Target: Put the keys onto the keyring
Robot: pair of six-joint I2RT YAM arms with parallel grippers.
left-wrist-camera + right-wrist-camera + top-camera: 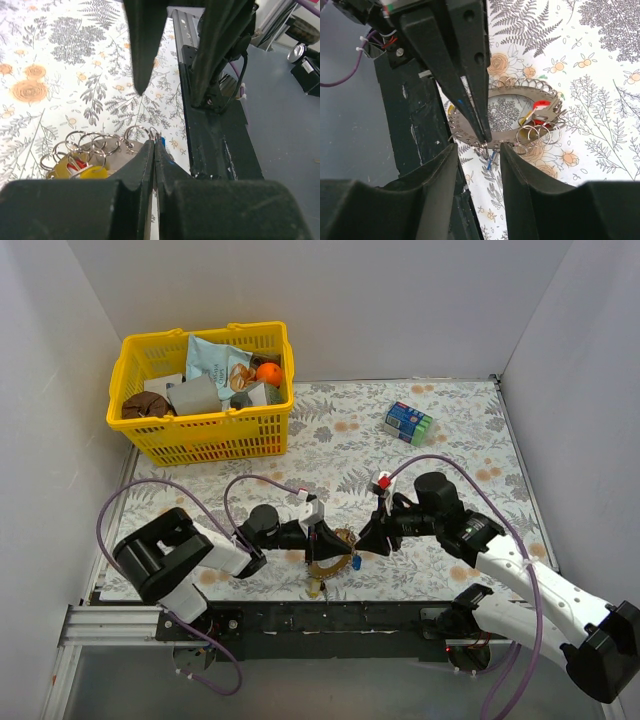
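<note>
The left gripper [154, 145] has its jaws clenched on the right rim of the keyring [506, 142], which lies flat at the front edge of the floral surface [600, 100]. The right gripper [477, 150] hangs just beside it, jaws parted, grasping nothing. A blue key [491, 160] shows between them, and the yellow and red keys [538, 109] lie among small rings [532, 135] across the hoop.

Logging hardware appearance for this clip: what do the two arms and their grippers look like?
Both arms match: the left arm and right arm have white link shells with black joints. A purple cable loops along each. The left gripper and right gripper have black tapered fingers. A small red-and-white tag sits near the right wrist.
</note>
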